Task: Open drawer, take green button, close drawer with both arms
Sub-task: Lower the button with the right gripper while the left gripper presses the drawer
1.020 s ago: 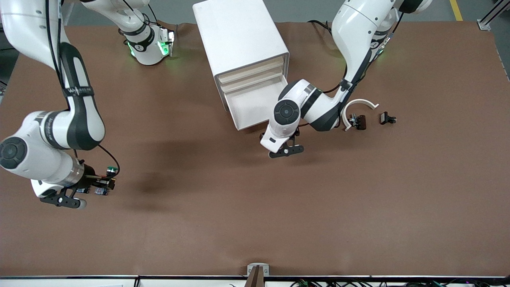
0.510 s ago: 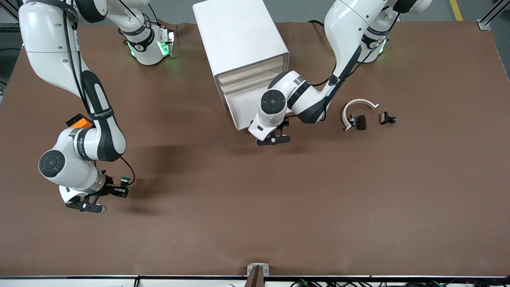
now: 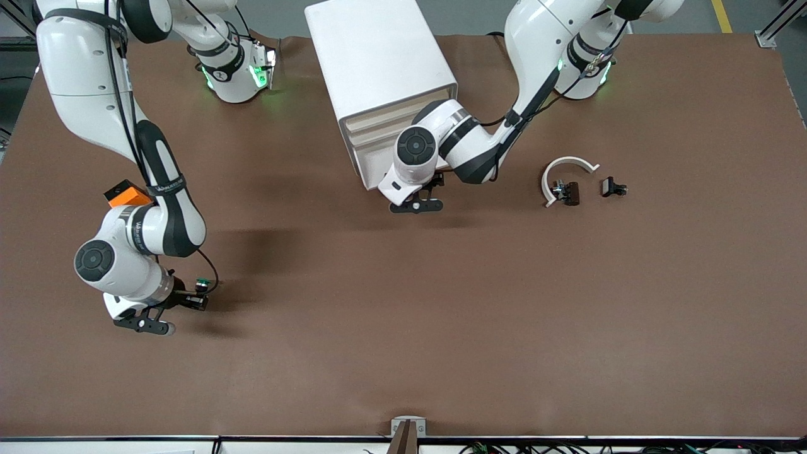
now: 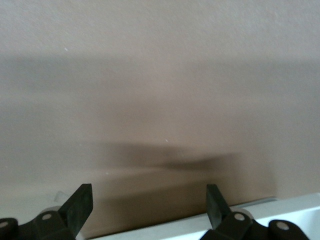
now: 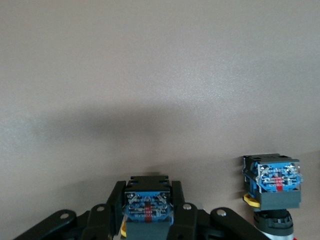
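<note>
The white cabinet (image 3: 378, 57) stands at the table's middle, near the arms' bases. Its drawer (image 3: 372, 165) sticks out a short way toward the front camera. My left gripper (image 3: 435, 188) is open and empty at the drawer's front. In the left wrist view its fingers (image 4: 82, 197) straddle bare table, with a white edge (image 4: 280, 212) close by. My right gripper (image 3: 188, 301) is low over the table toward the right arm's end, shut on the button (image 3: 202, 284), whose green cap shows. The right wrist view shows the bluish base block (image 5: 148, 210) clamped between the fingers (image 5: 177, 195).
A second button with a yellow ring (image 5: 272, 185) stands on the table beside the held one. An orange block (image 3: 126, 193) lies by the right arm. A white curved piece (image 3: 570, 165) and two small black parts (image 3: 567, 192) (image 3: 613, 187) lie toward the left arm's end.
My left arm has moved toward the cabinet and the drawer has slid partly in. My right arm has carried the button a little toward the table's middle and lower.
</note>
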Tool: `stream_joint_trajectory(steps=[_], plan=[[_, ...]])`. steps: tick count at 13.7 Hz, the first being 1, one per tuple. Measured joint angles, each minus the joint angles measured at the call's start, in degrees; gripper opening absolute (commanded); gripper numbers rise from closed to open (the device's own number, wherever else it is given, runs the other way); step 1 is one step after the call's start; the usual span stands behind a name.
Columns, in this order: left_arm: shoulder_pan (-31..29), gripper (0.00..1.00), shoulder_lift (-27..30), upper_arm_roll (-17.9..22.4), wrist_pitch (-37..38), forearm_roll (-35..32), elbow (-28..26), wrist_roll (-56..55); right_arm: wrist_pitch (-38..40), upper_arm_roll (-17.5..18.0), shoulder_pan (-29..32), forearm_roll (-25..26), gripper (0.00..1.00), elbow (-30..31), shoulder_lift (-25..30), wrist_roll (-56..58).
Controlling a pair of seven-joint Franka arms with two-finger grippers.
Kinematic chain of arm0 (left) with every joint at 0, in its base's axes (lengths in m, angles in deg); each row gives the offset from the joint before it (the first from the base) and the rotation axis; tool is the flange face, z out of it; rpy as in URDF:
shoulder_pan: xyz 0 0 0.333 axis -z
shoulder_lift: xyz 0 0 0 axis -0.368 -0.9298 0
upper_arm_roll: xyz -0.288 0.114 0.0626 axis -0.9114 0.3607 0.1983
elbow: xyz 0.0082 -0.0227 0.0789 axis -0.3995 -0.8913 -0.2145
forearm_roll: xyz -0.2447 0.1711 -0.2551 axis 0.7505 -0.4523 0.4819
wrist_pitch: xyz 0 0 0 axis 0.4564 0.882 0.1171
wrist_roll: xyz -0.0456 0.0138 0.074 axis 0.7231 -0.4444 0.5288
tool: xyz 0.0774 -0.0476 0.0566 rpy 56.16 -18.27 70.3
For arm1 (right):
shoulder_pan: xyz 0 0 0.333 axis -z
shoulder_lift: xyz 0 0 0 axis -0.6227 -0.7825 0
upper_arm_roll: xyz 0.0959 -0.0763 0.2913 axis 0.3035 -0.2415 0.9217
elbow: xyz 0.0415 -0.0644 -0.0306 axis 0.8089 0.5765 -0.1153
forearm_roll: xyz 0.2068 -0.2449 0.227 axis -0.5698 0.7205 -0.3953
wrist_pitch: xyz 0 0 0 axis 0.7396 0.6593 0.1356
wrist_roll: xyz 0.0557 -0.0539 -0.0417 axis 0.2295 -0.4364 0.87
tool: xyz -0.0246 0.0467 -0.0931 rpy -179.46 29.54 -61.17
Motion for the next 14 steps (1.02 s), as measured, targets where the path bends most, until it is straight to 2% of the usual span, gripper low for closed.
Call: stream_joint_trajectory(steps=[8, 14], plan=[[0.5, 1.00, -0.4, -4.3, 0.0, 1.0, -1.0, 0.0, 0.0, -0.1, 2.3, 0.1, 0.00, 0.3, -0.7, 4.7], [2.0, 1.00, -1.0, -4.6, 0.0, 3.2, -1.0, 0.0, 0.0, 0.2, 2.3, 0.0, 0.00, 0.3, -0.8, 3.6]])
